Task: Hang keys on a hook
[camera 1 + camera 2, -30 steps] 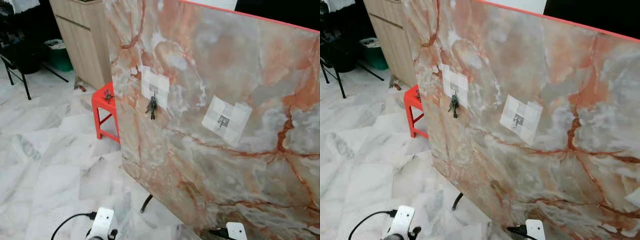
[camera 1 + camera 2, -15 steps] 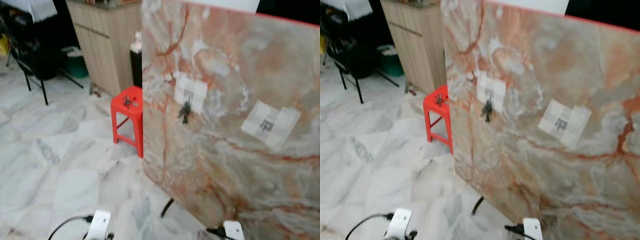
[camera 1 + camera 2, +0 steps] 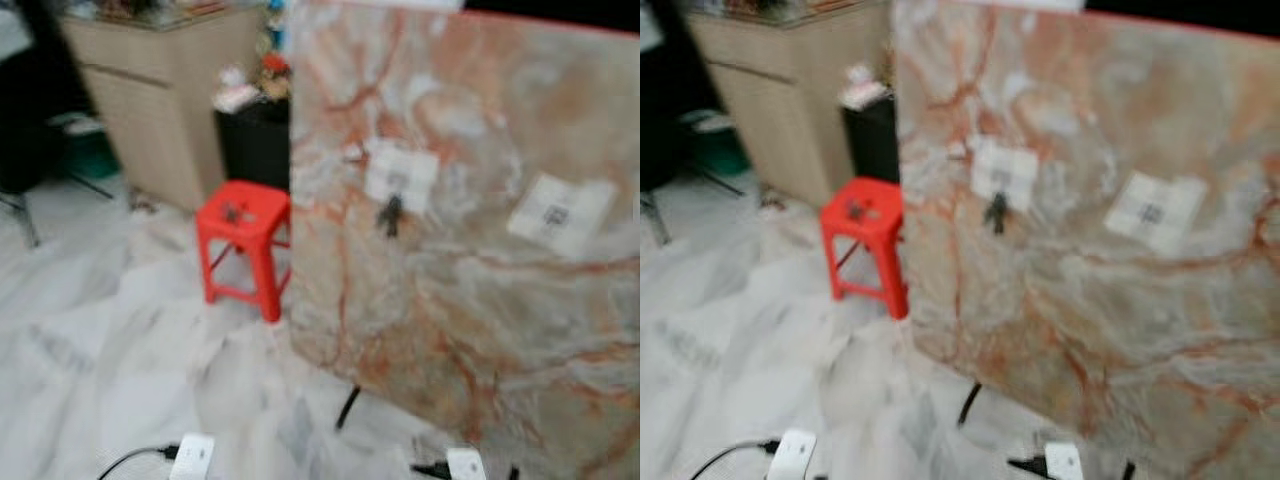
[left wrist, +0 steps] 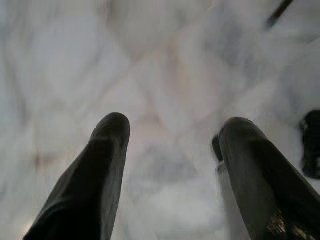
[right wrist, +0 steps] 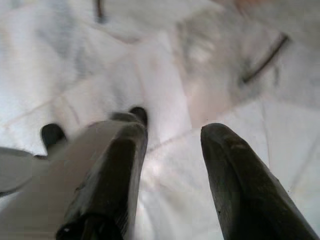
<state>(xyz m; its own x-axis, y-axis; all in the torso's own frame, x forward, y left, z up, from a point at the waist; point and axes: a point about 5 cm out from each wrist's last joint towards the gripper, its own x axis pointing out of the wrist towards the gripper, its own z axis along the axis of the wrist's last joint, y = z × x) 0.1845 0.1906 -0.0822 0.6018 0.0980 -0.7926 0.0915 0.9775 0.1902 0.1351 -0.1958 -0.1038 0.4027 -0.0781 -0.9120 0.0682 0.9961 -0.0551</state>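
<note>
Long rounded black fingers (image 4: 102, 170), white wrist blocks (image 3: 191, 457), thin black cable (image 3: 135, 457)

Camera has swung between the earlier frames and now; whole head view is shifted and blurred. Red stool (image 3: 243, 222) now sits fully clear at 9 o'clock of the marble board (image 3: 470, 330). Black box-shaped stand has come into view at the stool's 12 o'clock.

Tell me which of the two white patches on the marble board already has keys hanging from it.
The white patch nearer the red stool: dark keys hang below it. The other patch carries none.
</note>
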